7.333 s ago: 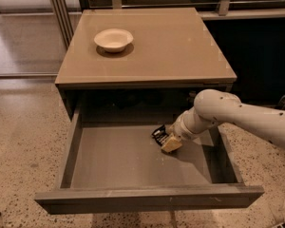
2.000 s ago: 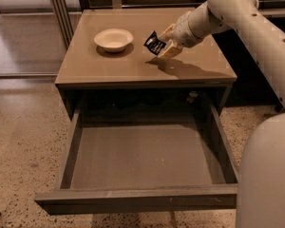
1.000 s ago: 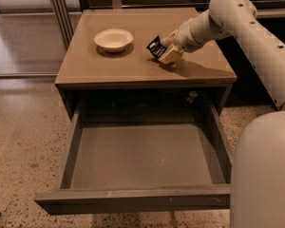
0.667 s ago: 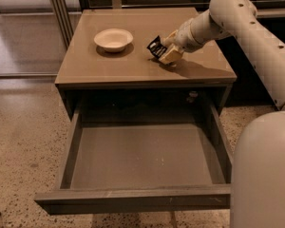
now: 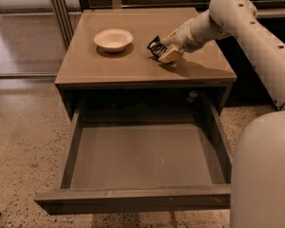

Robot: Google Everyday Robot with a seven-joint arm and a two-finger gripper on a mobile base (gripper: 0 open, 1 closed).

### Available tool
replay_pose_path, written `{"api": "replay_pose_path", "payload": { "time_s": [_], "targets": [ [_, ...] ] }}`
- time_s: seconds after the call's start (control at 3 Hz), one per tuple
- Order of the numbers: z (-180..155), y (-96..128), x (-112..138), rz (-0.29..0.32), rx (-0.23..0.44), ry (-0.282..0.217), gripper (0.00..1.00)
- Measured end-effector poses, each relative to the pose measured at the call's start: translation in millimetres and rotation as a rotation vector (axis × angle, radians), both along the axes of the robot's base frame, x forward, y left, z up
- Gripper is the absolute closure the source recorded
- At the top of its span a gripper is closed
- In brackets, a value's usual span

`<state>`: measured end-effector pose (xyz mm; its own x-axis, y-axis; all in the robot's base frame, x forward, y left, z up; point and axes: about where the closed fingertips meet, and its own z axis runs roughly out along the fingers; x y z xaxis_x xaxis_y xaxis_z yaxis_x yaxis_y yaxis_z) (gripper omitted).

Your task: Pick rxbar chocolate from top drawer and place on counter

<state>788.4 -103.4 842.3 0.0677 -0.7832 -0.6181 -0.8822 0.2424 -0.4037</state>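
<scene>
My gripper [image 5: 162,52] hangs low over the middle of the tan counter [image 5: 118,61], just right of the white bowl. It is opening around the rxbar chocolate [image 5: 155,47], a small black-wrapped bar that sticks out to the left of the fingers, just above or touching the counter top. The top drawer [image 5: 142,160] stands pulled fully open below, and its flat grey bottom shows nothing inside.
A white bowl [image 5: 113,39] sits on the counter's left half. My white arm [image 5: 256,37] reaches in from the right, and its base [image 5: 263,175] blocks the drawer's right front corner. Metal posts [image 5: 59,8] stand at the back left on the speckled floor.
The gripper lifted the bar out of the drawer and carried it up over the counter. In the last second it has lowered slightly toward the counter top; the drawer is empty.
</scene>
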Motion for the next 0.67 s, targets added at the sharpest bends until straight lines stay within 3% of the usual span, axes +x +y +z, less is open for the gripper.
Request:
{"api": "replay_pose_path", "payload": {
  "time_s": [0.33,0.67],
  "targets": [
    [-0.1,0.1,0.0,0.000,0.000,0.000,0.00],
    [-0.1,0.1,0.0,0.000,0.000,0.000,0.00]
  ]
}}
